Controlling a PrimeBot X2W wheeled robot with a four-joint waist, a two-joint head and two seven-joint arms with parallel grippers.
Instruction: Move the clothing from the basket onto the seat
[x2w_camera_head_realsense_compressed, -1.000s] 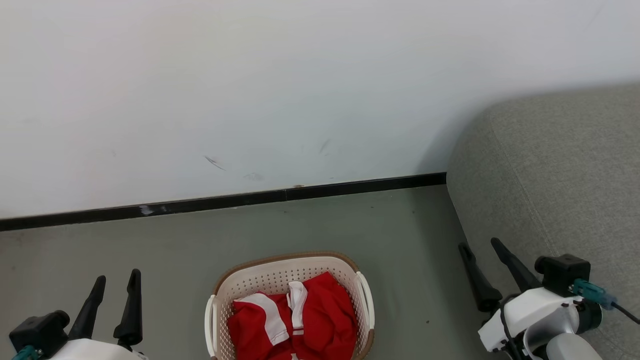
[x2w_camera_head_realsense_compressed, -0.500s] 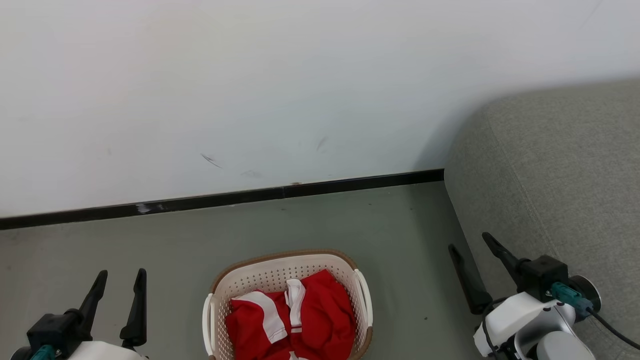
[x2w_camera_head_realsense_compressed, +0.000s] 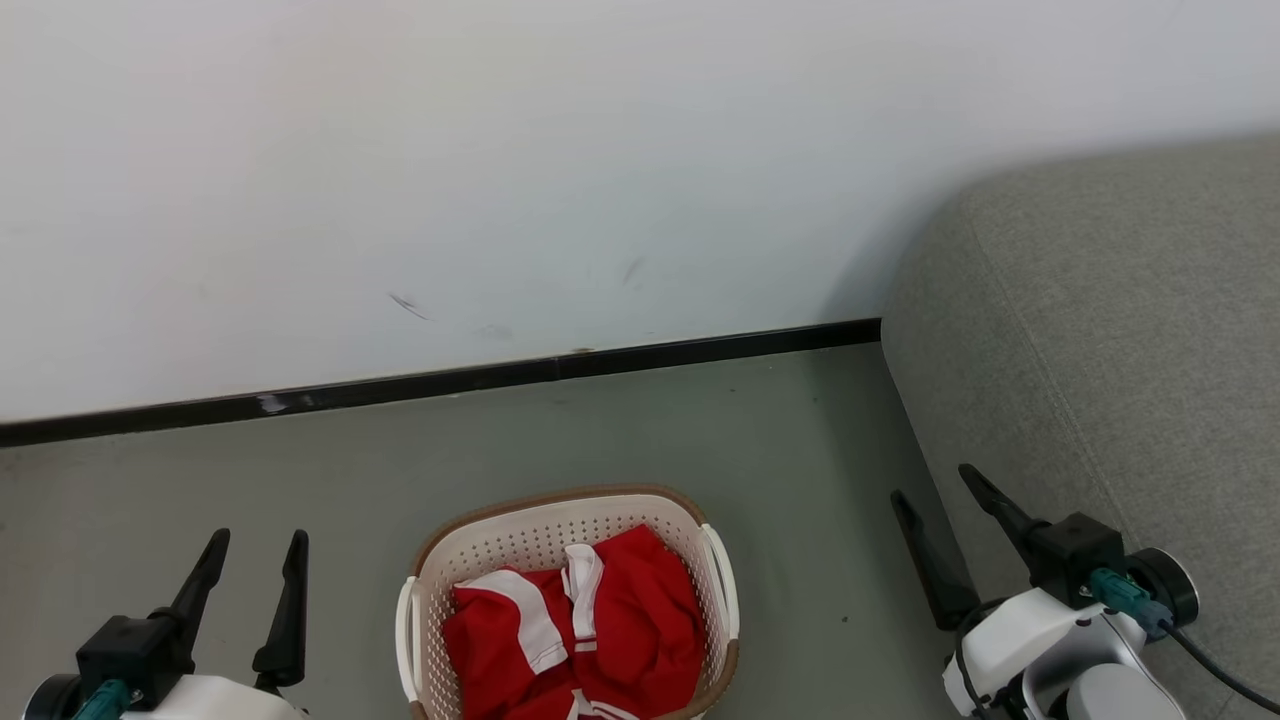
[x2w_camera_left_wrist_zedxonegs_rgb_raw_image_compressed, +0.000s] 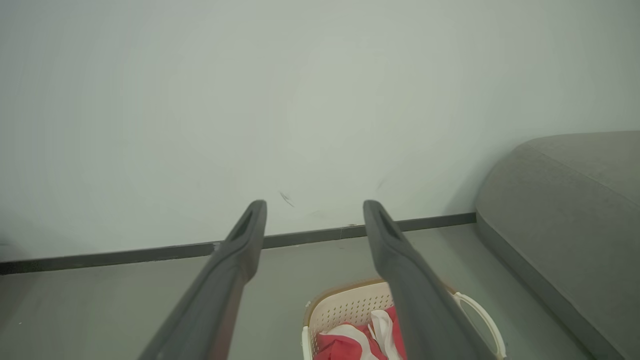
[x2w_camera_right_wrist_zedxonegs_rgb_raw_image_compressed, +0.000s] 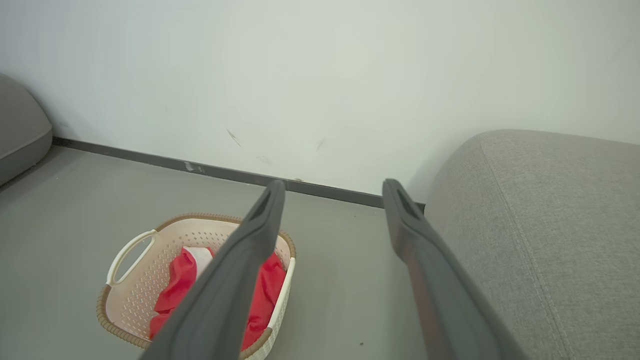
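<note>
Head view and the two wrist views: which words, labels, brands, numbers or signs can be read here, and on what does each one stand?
None can be read in any view.
Red and white garment: no print on the folds that show.
Basket: plain perforated wall, no lettering.
Wall: dark scuff marks, no writing.
Seat: plain grey fabric.
</note>
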